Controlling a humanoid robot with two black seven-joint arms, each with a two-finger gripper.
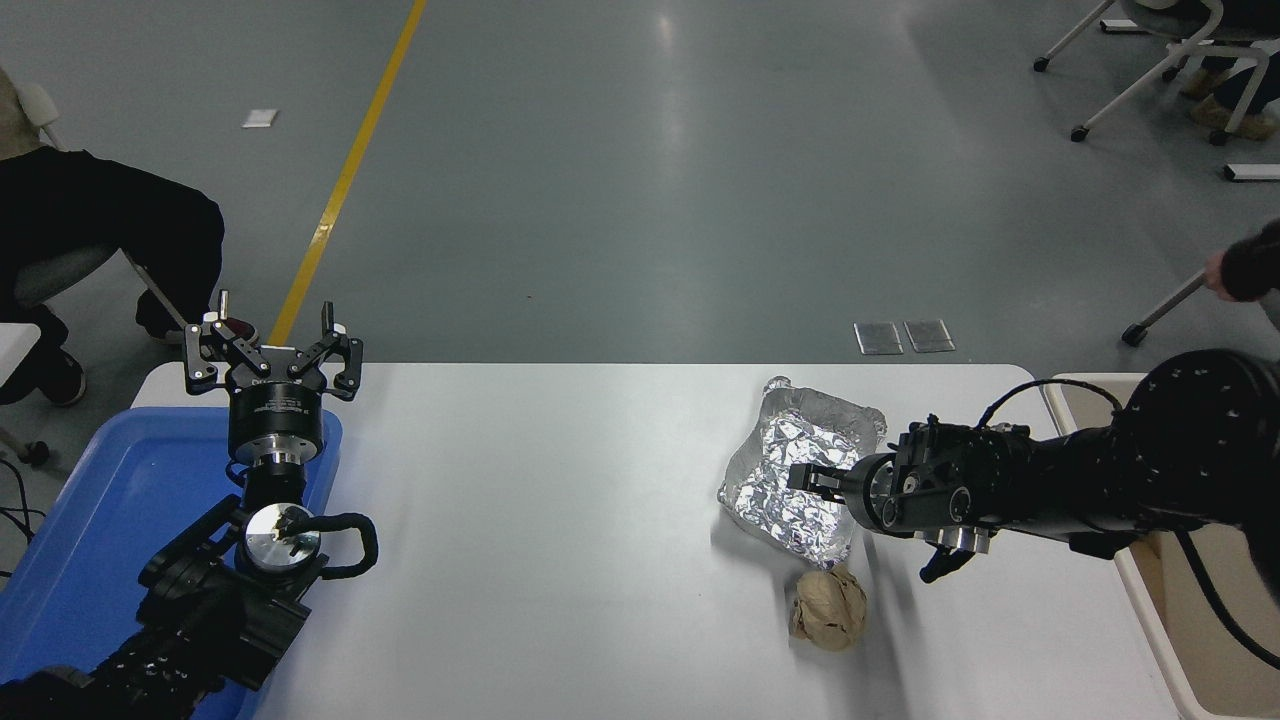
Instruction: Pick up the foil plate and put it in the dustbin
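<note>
Right gripper (812, 478) at right rim of foil plate (785, 480), grip state unclear; plate on table (550, 520), unlifted; lift and drop into dustbin (1150, 590) remain; left gripper (272, 350) parked, fingers spread.

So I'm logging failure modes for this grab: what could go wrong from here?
1. The right gripper comes in low from the side over the foil plate; thin crinkled foil may crush or slide instead of being gripped.
2. The paper ball sits right at the plate's near corner, so a push could knock it.
3. The dustbin is largely hidden behind the right arm, so the carry needs a lift over its rim.
</note>
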